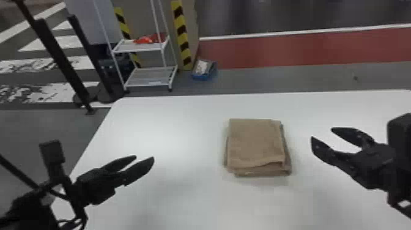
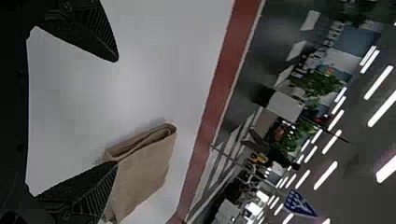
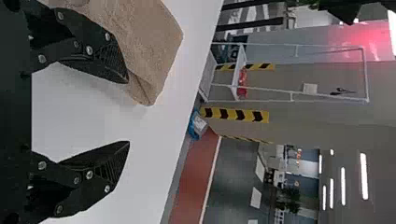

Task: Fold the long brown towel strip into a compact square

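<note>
The brown towel lies folded into a layered, nearly square stack on the white table, its lower layers sticking out slightly at the near and right edges. To its left, apart from it, my left gripper is open over the table. My right gripper stands open to the right of the towel, not touching it. In the left wrist view the towel lies beyond the open left gripper. In the right wrist view part of the towel is behind one finger of the open right gripper.
The white table has its far edge beyond the towel and its left edge near my left arm. On the floor behind stand a white wire rack, striped posts, dark poles and a blue container.
</note>
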Controlling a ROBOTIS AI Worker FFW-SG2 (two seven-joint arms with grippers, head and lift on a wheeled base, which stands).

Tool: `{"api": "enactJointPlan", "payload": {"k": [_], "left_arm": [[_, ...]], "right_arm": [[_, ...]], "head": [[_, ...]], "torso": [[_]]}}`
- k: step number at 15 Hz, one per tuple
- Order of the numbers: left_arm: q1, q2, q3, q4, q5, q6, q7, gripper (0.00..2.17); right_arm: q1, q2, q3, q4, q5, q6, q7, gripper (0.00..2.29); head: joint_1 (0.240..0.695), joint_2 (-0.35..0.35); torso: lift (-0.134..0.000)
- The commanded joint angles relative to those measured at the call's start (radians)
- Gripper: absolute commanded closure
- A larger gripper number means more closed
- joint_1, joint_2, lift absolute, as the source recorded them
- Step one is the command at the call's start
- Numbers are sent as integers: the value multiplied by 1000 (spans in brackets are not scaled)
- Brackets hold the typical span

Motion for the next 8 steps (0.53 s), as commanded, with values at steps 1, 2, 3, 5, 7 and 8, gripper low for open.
{"api": "enactJointPlan", "payload": {"k": [1, 2, 3, 5, 7, 8], "left_arm": [[81, -14, -50, 19, 37, -380, 62, 103], [122, -14, -97, 47, 22, -597, 147, 103], [140, -14, -139, 70, -29, -699, 232, 103], [170, -14, -214, 128, -130, -797, 396, 103], [233, -14, -264, 182, -158, -1042, 494, 100], [260, -14, -272, 188, -155, -1073, 506, 100]], "right_arm": [[118, 1, -71, -17, -176, -171, -47, 26], [155, 1, -73, -12, -198, -260, -96, 26], [175, 1, -73, -12, -208, -288, -133, 26], [224, 1, -33, -14, -218, -352, -230, 33], [268, 1, 16, -9, -218, -447, -319, 39], [281, 1, 35, -3, -208, -484, -342, 43]], "head": [[695, 161], [695, 152], [695, 146], [695, 132], [695, 129], [695, 128]], "torso": [[-125], [-125], [-125], [-125], [-125], [-125]]}}
